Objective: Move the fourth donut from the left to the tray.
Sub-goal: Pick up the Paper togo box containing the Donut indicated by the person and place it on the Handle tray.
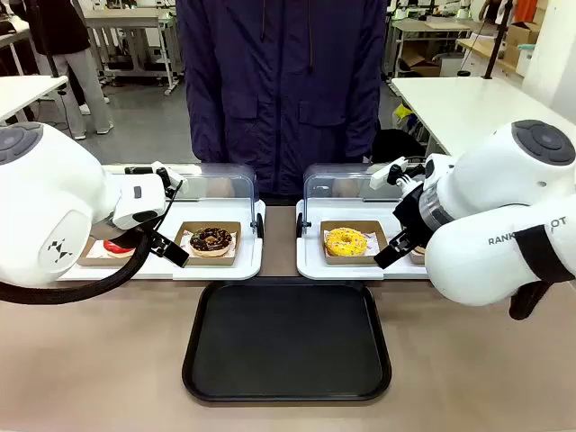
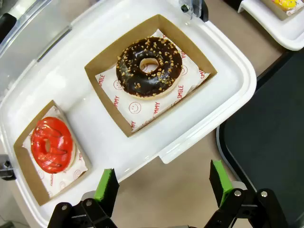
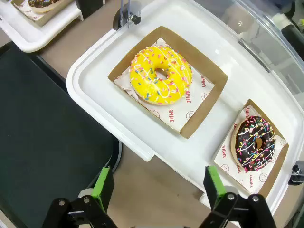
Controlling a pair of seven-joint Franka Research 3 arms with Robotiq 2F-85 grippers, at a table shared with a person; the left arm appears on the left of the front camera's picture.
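Observation:
The fourth donut [image 3: 256, 143], dark chocolate with white and pink streaks and sprinkles, lies in its brown cardboard holder at the right end of a white tray [image 3: 95, 66]. My right gripper [image 3: 156, 187] hovers open above that tray's near rim, with the donut ahead and to the right of its fingers. The black tray [image 1: 288, 342] lies in the table's middle, nearest me, and its edge [image 3: 42, 123] runs to the left in the right wrist view. My left gripper [image 2: 164, 185] hangs open over the table between the other white tray [image 2: 80, 118] and the black tray [image 2: 270, 142].
A yellow sprinkled donut [image 3: 160, 75] sits left of the fourth one. The left white tray holds a crumb-topped chocolate donut [image 2: 149, 67] and a red one [image 2: 51, 145]. Clear lids [image 1: 220, 184] stand raised behind both trays. A person [image 1: 283, 90] stands at the far side.

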